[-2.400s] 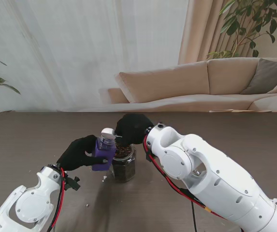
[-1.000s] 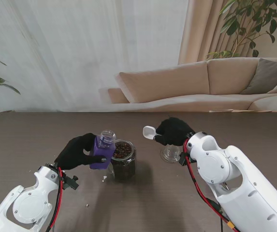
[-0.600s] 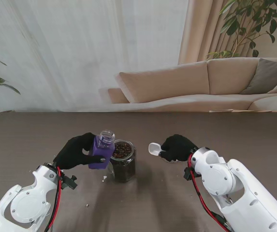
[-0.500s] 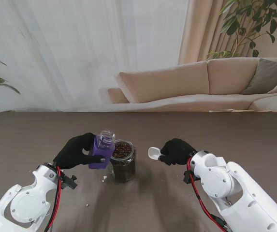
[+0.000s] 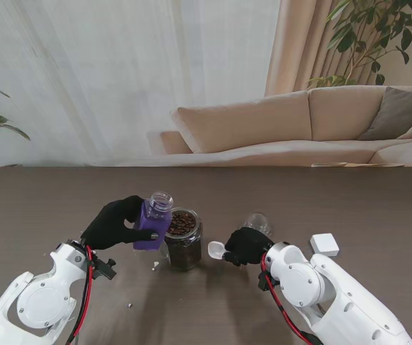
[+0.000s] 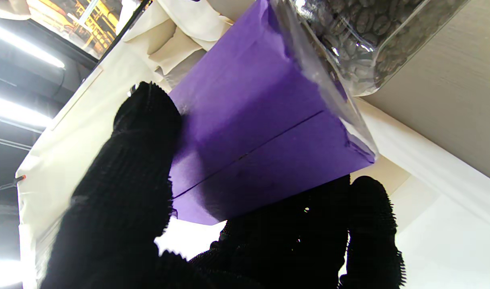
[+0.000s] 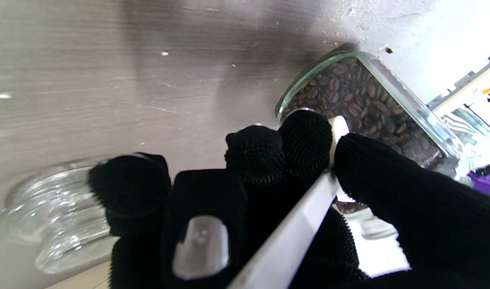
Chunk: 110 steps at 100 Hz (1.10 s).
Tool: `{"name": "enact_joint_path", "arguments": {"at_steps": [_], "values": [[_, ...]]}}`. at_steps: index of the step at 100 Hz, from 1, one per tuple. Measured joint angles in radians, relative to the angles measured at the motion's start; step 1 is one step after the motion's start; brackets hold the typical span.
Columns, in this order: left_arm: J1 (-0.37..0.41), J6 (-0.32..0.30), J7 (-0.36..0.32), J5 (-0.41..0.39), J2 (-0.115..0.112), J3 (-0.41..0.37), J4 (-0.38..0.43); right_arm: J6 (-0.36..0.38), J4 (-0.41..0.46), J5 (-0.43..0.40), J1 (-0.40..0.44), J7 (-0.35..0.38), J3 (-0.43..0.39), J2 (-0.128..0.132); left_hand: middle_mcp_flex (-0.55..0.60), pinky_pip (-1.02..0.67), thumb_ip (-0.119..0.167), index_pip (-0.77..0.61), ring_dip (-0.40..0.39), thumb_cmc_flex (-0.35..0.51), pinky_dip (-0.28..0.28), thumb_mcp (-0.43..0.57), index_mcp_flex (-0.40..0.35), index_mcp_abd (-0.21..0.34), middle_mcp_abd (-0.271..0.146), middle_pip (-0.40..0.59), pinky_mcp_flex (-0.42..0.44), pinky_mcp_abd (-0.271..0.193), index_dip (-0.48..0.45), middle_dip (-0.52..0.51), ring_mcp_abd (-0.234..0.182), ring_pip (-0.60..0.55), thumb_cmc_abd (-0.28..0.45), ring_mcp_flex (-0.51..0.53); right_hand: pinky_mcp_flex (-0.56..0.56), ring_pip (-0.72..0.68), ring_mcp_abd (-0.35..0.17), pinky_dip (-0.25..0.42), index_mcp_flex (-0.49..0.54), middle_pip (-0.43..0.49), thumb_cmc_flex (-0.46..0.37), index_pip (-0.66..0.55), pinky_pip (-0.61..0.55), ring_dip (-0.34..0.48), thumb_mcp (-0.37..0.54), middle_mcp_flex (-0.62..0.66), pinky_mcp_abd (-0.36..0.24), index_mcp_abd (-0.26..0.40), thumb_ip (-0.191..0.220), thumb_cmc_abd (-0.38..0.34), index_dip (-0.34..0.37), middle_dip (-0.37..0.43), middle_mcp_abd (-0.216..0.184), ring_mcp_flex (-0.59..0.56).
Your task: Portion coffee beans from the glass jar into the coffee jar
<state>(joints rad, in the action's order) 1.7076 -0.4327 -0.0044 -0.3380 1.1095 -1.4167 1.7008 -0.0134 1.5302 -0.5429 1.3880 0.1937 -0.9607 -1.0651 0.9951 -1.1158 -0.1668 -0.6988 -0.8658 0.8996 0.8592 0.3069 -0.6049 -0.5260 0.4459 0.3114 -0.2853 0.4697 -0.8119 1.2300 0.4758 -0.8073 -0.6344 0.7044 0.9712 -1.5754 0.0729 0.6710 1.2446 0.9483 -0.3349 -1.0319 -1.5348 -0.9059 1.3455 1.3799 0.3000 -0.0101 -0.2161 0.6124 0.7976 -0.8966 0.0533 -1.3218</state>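
The glass jar (image 5: pixel 183 239) of coffee beans stands open in the middle of the table, seen also as the glass jar (image 7: pixel 369 100) and the glass jar (image 6: pixel 361 36). My left hand (image 5: pixel 113 224) is shut on the purple-labelled coffee jar (image 5: pixel 153 221), held tilted just left of the glass jar with its open mouth up; the label (image 6: pixel 261 132) fills the left wrist view. My right hand (image 5: pixel 246 246) is shut on a white spoon (image 5: pixel 216 250), its bowl just right of the glass jar. The spoon handle (image 7: pixel 293 237) runs between my fingers (image 7: pixel 305 140).
A clear glass lid (image 5: pixel 257 223) lies just beyond my right hand, also visible as the glass lid (image 7: pixel 52 216). A small white cap (image 5: pixel 323 244) sits at the right. White specks (image 5: pixel 155 265) lie near the glass jar. A sofa stands behind the table.
My right hand has carried the spoon away from the coffee jar out to the right, and down toward the table. The left hand stays put with the coffee jar.
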Motion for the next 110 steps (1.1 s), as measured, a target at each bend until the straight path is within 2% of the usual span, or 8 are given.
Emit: {"name": "enact_joint_path", "arguments": {"at_steps": [23, 35, 47, 87, 99, 106, 110], "values": [[0.002, 0.0, 0.002, -0.002, 0.0, 0.0, 0.004, -0.013, -0.039, -0.013, -0.028, 0.007, 0.032, -0.006, 0.0, 0.0, 0.0, 0.0, 0.0, 0.0, 0.0, 0.0, 0.0, 0.0, 0.0, 0.0, 0.0, 0.0, 0.0, 0.0, 0.0, 0.0, 0.0, 0.0, 0.0, 0.053, 0.003, 0.0, -0.001, -0.046, 0.0, 0.011, 0.027, 0.027, -0.003, 0.0, 0.0, 0.0, 0.0, -0.015, -0.014, 0.0, 0.001, 0.0], [0.004, 0.002, 0.002, -0.003, 0.0, -0.001, 0.008, -0.006, -0.056, -0.04, -0.047, 0.051, 0.054, 0.001, 0.0, 0.0, 0.0, 0.0, 0.0, 0.0, 0.0, 0.0, 0.0, 0.0, 0.0, 0.0, 0.0, 0.0, 0.0, 0.0, 0.0, 0.0, 0.0, 0.0, 0.0, 0.104, 0.004, -0.001, -0.013, -0.091, 0.0, 0.025, 0.056, 0.058, -0.026, -0.003, 0.0, 0.0, 0.0, -0.032, -0.026, 0.0, 0.001, 0.0], [0.004, 0.004, 0.002, -0.003, 0.0, 0.001, 0.009, 0.009, -0.076, -0.043, -0.062, 0.068, 0.073, 0.009, 0.0, 0.0, 0.0, 0.0, 0.0, 0.0, 0.0, 0.0, 0.0, 0.0, 0.0, 0.0, 0.0, 0.0, 0.0, 0.0, 0.0, 0.0, 0.0, 0.0, 0.0, 0.142, 0.006, -0.001, -0.024, -0.099, 0.0, 0.028, 0.069, 0.076, -0.027, -0.004, 0.0, -0.001, 0.0, -0.03, -0.035, 0.0, 0.001, 0.0], [0.003, 0.014, 0.002, -0.002, 0.0, 0.007, 0.014, 0.017, -0.095, -0.088, -0.07, 0.069, 0.103, 0.015, 0.0, 0.0, 0.0, 0.0, 0.0, 0.0, 0.0, 0.0, 0.0, 0.0, 0.0, 0.0, 0.0, 0.0, 0.0, 0.0, 0.0, 0.0, 0.0, 0.0, 0.0, 0.253, 0.011, -0.001, -0.055, -0.142, 0.003, 0.04, 0.094, 0.122, -0.071, -0.029, -0.013, 0.001, 0.0, -0.032, -0.107, 0.028, 0.001, 0.011], [0.003, 0.016, 0.002, -0.002, 0.0, 0.007, 0.016, 0.016, -0.096, -0.096, -0.07, 0.072, 0.108, 0.017, 0.0, 0.0, 0.0, 0.0, 0.0, 0.0, 0.0, 0.0, 0.0, 0.0, 0.0, 0.0, 0.0, 0.0, 0.0, 0.0, 0.0, 0.0, 0.0, 0.0, 0.0, 0.314, 0.012, -0.002, -0.098, -0.145, 0.014, 0.064, 0.107, 0.148, -0.105, -0.066, -0.024, 0.001, 0.0, -0.094, -0.142, 0.043, 0.002, 0.017], [0.004, 0.016, 0.002, -0.003, 0.0, 0.007, 0.017, 0.019, -0.096, -0.108, -0.07, 0.079, 0.11, 0.019, 0.0, 0.0, 0.0, 0.0, 0.0, 0.0, 0.0, 0.0, 0.0, 0.0, 0.0, 0.0, 0.0, 0.0, 0.0, 0.0, 0.0, 0.0, 0.0, 0.0, 0.0, 0.366, 0.012, -0.002, -0.119, -0.157, 0.026, 0.081, 0.12, 0.171, -0.141, -0.093, -0.035, 0.002, 0.0, -0.093, -0.159, 0.056, 0.002, 0.018], [0.005, 0.016, 0.003, -0.003, 0.0, 0.007, 0.019, 0.023, -0.096, -0.114, -0.07, 0.084, 0.111, 0.021, 0.0, 0.0, 0.0, 0.0, 0.0, 0.0, 0.0, 0.0, 0.0, 0.0, 0.0, 0.0, 0.0, 0.0, 0.0, 0.0, 0.0, 0.0, 0.0, 0.0, 0.0, 0.4, 0.012, -0.022, -0.131, -0.154, 0.048, 0.089, 0.13, 0.19, -0.145, -0.109, -0.04, 0.003, 0.018, -0.115, -0.163, 0.063, 0.003, 0.018]]}}
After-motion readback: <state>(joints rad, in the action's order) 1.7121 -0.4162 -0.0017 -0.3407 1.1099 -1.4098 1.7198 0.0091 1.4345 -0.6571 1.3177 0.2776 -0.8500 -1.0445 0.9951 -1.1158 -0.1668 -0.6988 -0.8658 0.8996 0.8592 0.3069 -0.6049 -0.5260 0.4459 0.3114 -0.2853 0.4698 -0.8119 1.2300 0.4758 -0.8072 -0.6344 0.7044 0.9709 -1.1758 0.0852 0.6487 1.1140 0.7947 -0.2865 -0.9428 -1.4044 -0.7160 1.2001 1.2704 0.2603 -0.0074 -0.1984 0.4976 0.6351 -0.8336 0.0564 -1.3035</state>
